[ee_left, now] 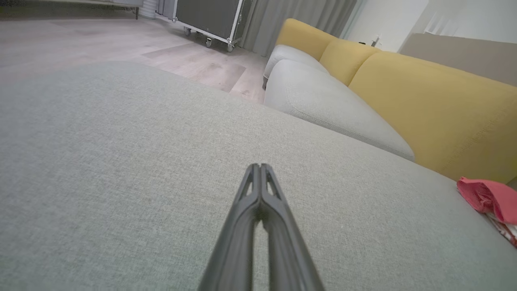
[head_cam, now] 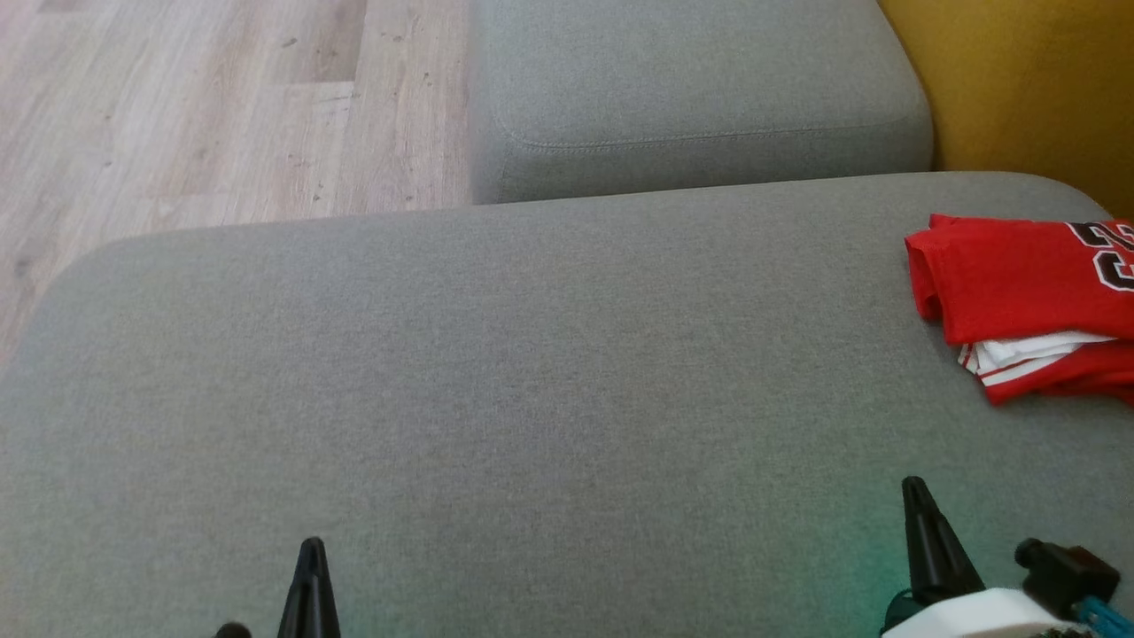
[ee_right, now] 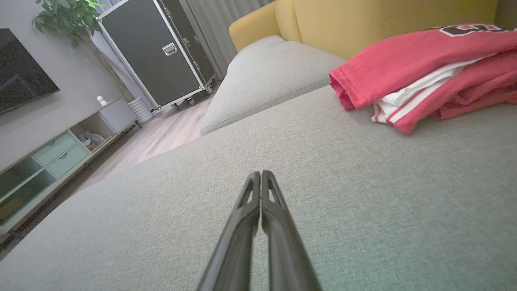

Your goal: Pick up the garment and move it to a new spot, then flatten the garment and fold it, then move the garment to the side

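The garment is a red jersey with white trim and dark numerals, lying folded at the right edge of the grey sofa cushion. It also shows at the upper right of the right wrist view as the garment, and at the far right of the left wrist view as the garment. My left gripper hovers low over the cushion's front left, shut and empty, seen close as the left gripper. My right gripper sits at the front right, shut and empty, well short of the jersey, also the right gripper.
A second grey cushion lies beyond the seam, with the yellow backrest to the right. Wooden floor runs off to the left. A black flight case on wheels and a low cabinet stand farther away.
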You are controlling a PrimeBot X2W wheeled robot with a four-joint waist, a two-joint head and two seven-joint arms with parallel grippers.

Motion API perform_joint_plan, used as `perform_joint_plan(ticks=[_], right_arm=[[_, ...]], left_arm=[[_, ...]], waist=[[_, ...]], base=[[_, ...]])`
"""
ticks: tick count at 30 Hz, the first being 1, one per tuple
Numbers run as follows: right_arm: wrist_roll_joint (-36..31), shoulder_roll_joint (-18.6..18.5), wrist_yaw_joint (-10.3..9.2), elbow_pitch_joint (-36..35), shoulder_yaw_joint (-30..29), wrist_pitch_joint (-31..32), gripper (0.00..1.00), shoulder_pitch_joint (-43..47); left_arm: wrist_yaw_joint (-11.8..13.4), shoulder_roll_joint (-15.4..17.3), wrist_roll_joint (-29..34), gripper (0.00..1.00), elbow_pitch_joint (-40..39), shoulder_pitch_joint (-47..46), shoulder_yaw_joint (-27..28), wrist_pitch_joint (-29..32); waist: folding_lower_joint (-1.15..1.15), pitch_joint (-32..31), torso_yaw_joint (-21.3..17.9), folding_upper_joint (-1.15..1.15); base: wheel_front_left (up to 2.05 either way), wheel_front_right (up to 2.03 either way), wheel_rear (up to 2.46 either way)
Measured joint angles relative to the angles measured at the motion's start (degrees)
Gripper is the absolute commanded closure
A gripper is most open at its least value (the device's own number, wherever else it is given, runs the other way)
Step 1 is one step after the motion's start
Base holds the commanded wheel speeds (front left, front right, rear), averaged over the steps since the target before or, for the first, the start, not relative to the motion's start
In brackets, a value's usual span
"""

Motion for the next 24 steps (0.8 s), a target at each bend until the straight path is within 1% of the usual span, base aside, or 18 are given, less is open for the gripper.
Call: perform_joint_plan(ticks=[15, 16, 24], right_arm=[[9.9, 0.2, 0.00, -0.1, -1.3, 2.3, 1.00, -1.5], [9.9, 0.2, 0.00, -0.1, -1.3, 2.3, 1.00, -1.5], [15.3, 0.4, 0.00, -0.2, -2.3, 3.6, 1.00, -2.5]], left_arm=[[-1.1, 0.2, -10.1, 1.00, 0.6, -2.1, 1.0, 2.1], [-1.1, 0.2, -10.1, 1.00, 0.6, -2.1, 1.0, 2.1], [-2.0, 0.4, -15.4, 1.00, 0.9, -3.2, 2.1, 3.1]], waist=[[0.00, 0.6, -0.1, 0.00], [0.00, 0.6, -0.1, 0.00], [0.00, 0.9, -0.2, 0.00]], base=[[0.00, 0.00, 0.00], [0.00, 0.00, 0.00], [0.00, 0.00, 0.00]])
